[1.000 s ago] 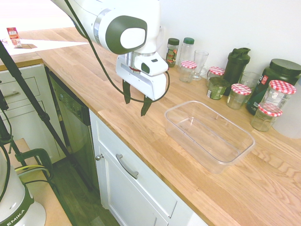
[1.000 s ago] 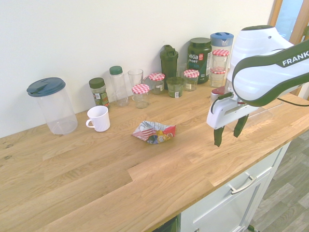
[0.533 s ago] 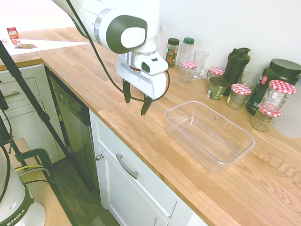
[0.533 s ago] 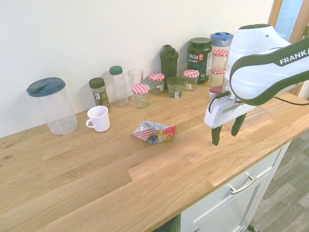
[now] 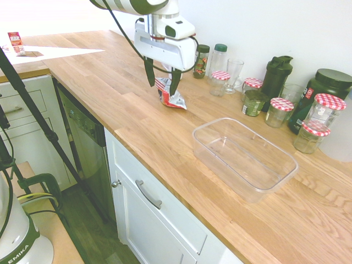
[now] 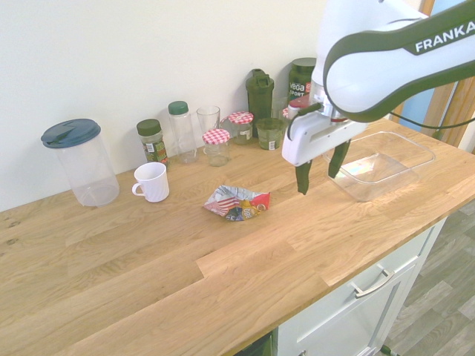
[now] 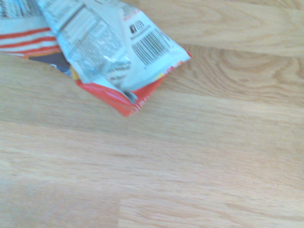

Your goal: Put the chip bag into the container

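With its dark-fingered white gripper wide open and empty near the crumpled red-and-silver foil chip bag on the wooden counter, the robot seems to be approaching, and must next align and descend.

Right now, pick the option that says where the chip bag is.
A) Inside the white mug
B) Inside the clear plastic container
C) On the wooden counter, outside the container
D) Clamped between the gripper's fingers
C: the chip bag lies on the wooden counter, apart from the clear container, and the open gripper is not holding it.
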